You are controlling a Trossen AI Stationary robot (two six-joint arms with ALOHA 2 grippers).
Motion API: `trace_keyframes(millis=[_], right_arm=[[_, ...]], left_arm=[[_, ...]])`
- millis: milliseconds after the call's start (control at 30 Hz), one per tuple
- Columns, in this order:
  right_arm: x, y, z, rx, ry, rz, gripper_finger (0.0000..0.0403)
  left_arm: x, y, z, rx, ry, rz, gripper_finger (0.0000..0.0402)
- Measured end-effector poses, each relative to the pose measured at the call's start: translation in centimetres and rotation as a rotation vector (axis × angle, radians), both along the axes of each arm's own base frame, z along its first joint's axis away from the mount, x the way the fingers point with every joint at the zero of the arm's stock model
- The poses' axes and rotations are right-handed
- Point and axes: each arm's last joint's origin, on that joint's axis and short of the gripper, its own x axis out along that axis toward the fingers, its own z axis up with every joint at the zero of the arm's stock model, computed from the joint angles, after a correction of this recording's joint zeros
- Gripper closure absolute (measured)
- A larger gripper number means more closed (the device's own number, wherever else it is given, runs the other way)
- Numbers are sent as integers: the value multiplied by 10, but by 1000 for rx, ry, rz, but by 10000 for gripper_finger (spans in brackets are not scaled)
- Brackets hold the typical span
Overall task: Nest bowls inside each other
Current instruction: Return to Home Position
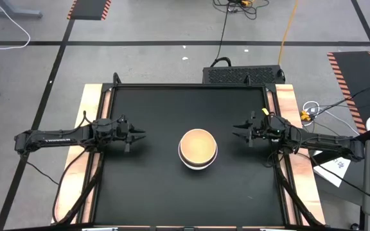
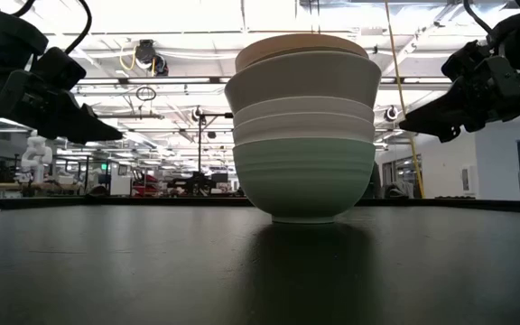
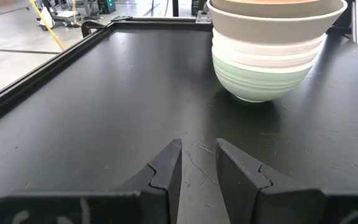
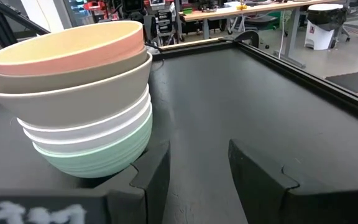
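Nesting looks finished: the bowls stand in one stack mid-counter, mint lowest, peach on top, none loose. Left gripper and right gripper hang released, empty, well apart on either side.

Black counter with pale wooden strips down its left and right edges. Stack of bowls stands mid-counter, a bit right of centre. From above only the top bowl shows, peach-tan inside, plus a sliver of white rim at its near side. Left hand is over the counter's left part, pointing right at the stack and well apart from it. Right hand is over the right part, pointing left, also clear of the stack. Black vented box on the floor just past the far edge. Striped hazard mat far left, loose cables far side.
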Motion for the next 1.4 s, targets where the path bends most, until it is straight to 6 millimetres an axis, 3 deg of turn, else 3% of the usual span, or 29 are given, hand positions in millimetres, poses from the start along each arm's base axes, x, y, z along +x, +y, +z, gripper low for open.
trace_keyframes(millis=[1400], right_arm=[[0,0,0,54,-9,-11,248]], left_arm=[[0,0,1,-6,-8,8,304]])
